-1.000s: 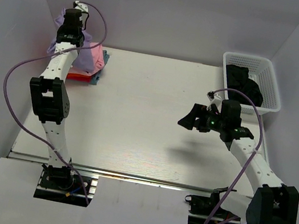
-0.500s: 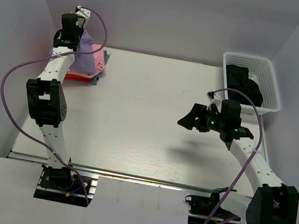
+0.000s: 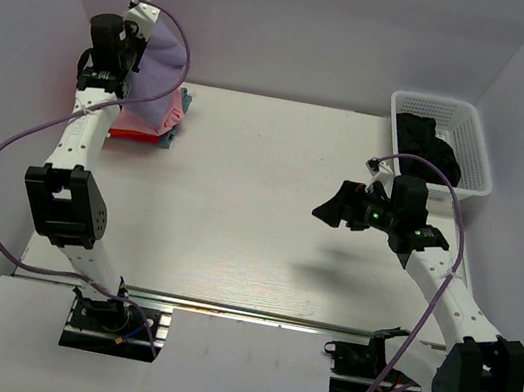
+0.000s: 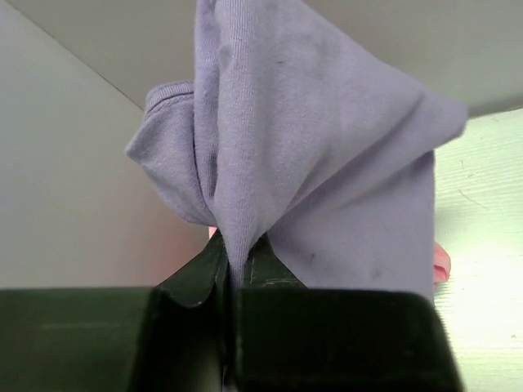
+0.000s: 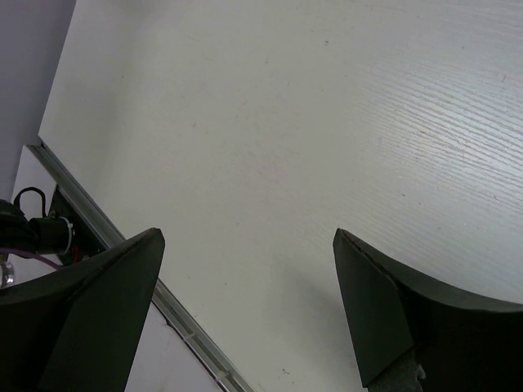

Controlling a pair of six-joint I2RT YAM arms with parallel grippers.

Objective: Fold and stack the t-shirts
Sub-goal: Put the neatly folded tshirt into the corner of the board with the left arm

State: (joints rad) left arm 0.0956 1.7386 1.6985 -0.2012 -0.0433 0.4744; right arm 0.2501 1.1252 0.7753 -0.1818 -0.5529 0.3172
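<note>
Lavender t-shirt (image 4: 327, 163) is pinched in the left gripper (image 4: 231, 265). The jaws are clamped right down on a bunched fold, and the rest of the cloth fans out and hangs off the fingers. You can see a bit of hemmed edge on the left side in the wrist view. The arm has it held up over the back-left corner of the table (image 3: 258, 216).

Its low end hangs down over the stack of folded shirts. That's a pink t-shirt (image 3: 154, 119) on top, a sliver of grey-blue t-shirt (image 3: 185, 101) peeking out on the right, and a red t-shirt (image 3: 136, 134) showing along the near edge.

Over on the right, the right gripper (image 5: 248, 237) hovers above bare tabletop with its fingers spread wide and nothing between them. Behind it in the back-right corner sits a white lattice basket (image 3: 479, 143) with dark clothing (image 3: 431, 150) piled in.
</note>
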